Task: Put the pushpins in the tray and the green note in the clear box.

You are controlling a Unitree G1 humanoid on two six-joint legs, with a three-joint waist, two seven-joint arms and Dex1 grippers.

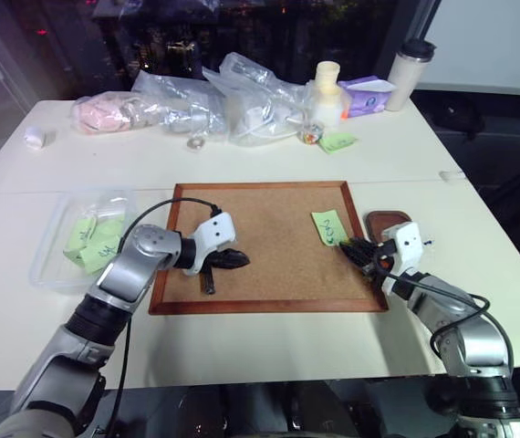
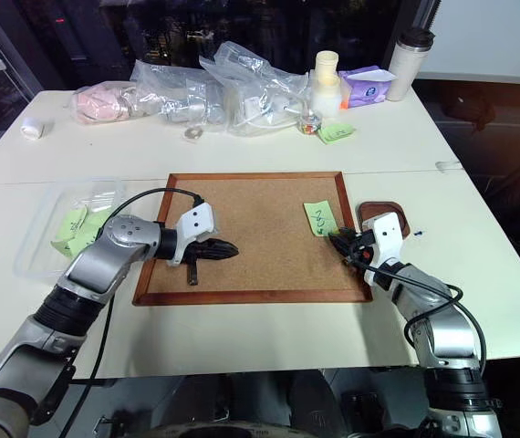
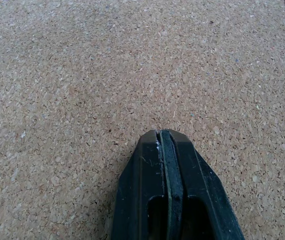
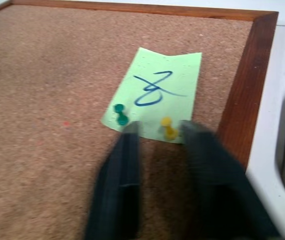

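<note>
We see a cork board (image 1: 269, 242) at the centre of the white counter (image 1: 242, 347). The green note (image 4: 155, 95) sits at about 3 o'clock on the board, near its right frame, held by two pushpins along its near edge: a green pin (image 4: 120, 114) and a yellow pin (image 4: 169, 128). We read the right gripper (image 4: 158, 131) as aimed at that edge, its fingers (image 4: 125, 165) apart in the wrist view, with the yellow pin between their tips; we cannot tell whether they touch it. The tray (image 1: 388, 222) lies on the counter just beyond the board's right frame, at about 3 o'clock from the note. The clear box (image 1: 55, 255) rests at 9 o'clock of the board, well apart from the note, with green slips (image 1: 91, 239) inside. The left gripper (image 3: 161, 134) hovers low over bare cork at the board's left part, its fingers (image 3: 142, 180) pressed together, holding nothing. Plastic bags (image 1: 233, 105), a cup (image 1: 408, 73) and a bottle (image 1: 327, 91) line the 12 o'clock edge.
</note>
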